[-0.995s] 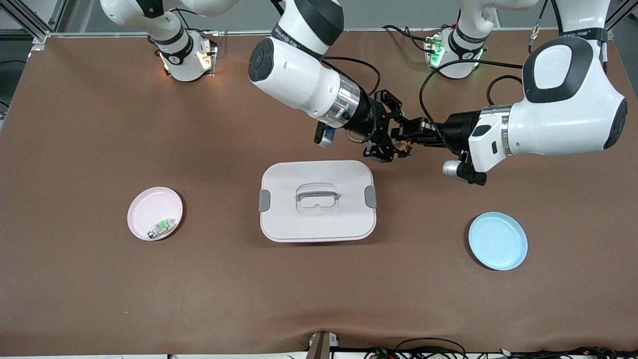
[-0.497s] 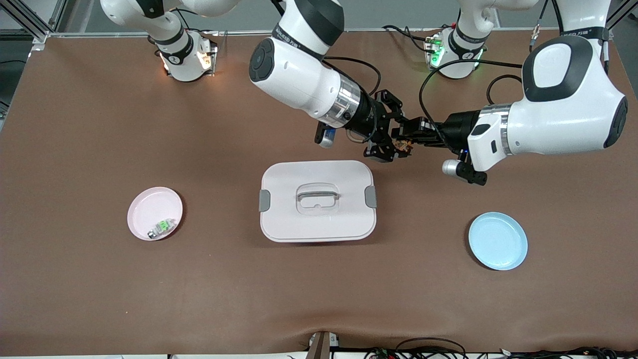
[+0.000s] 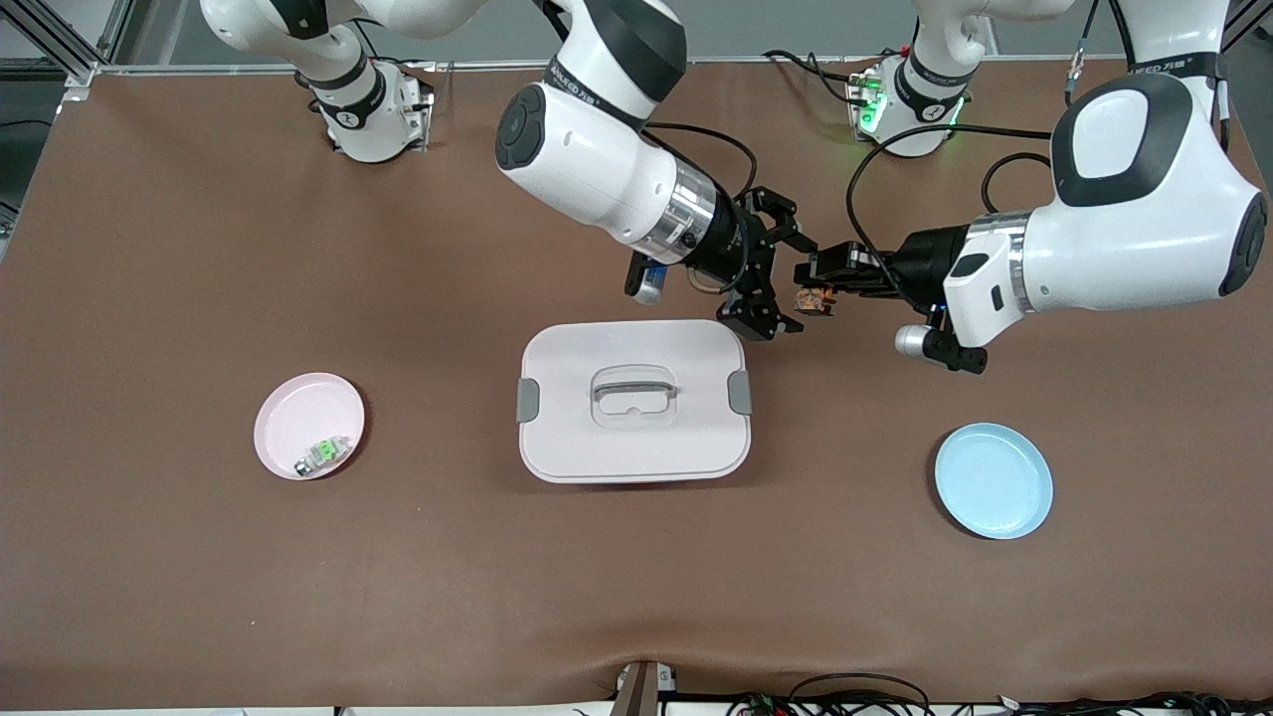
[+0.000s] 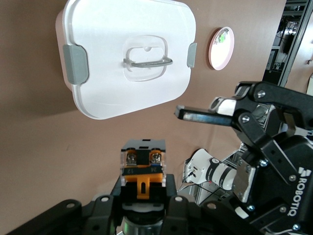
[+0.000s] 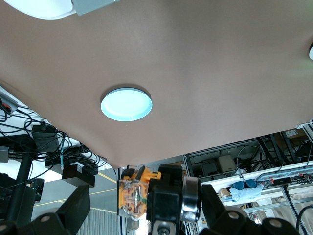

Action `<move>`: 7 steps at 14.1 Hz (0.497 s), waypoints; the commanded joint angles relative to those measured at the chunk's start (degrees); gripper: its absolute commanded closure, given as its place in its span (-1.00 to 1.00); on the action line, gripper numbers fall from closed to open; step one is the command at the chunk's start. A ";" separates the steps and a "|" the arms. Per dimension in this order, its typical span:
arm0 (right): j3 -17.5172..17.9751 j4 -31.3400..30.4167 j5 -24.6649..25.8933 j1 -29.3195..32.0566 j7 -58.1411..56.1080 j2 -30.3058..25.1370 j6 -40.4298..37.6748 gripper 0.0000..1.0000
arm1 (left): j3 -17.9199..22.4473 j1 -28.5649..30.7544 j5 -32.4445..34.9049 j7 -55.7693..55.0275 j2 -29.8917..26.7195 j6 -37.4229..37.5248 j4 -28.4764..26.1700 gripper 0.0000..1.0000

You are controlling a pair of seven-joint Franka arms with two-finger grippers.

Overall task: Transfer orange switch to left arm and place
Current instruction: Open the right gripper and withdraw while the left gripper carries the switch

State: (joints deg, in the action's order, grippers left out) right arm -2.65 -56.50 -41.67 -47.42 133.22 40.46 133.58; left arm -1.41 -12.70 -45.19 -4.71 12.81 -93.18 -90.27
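Switch: orange switch (image 3: 814,298) sits clamped in the left pincer (image 3: 818,288), in the air just off the box (image 3: 634,400) corner toward the left arm's end.
Change: right pincer (image 3: 783,281) has let go, fingers now spread apart beside the switch.
Meaning: handover looks done; carrying is now the left arm's job.
Landmark: blue plate (image 3: 994,480) lies toward the left arm's end from the box, unoccupied.

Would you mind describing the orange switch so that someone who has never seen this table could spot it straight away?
Start at the big white lidded box in the middle of the table, then look just above its corner toward the left arm's end. There the left gripper is shut on the orange switch, a tiny orange-and-black part up in the air. The other small part is green and silver and lies in the pink plate.
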 commanded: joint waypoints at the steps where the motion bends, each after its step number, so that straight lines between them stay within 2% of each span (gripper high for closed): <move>1: 0.10 2.36 0.28 1.44 -0.77 1.28 -0.51 -1.00 | 2.10 0.05 3.42 -1.61 -0.77 0.72 1.58 1.00; 4: 0.37 2.36 0.19 3.12 -3.92 1.20 -3.31 -1.00 | 3.16 0.48 13.60 -4.33 -0.77 0.28 4.21 1.00; 7: 0.63 2.36 0.10 5.13 -10.42 1.02 -8.40 -1.00 | 3.60 2.68 20.04 -7.67 -1.04 0.19 4.48 1.00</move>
State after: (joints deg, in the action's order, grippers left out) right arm -2.89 -56.38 -41.67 -44.04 126.58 40.51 128.52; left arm 1.87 -11.22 -28.51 -9.72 12.35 -93.19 -86.29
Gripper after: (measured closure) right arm 0.000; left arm 0.656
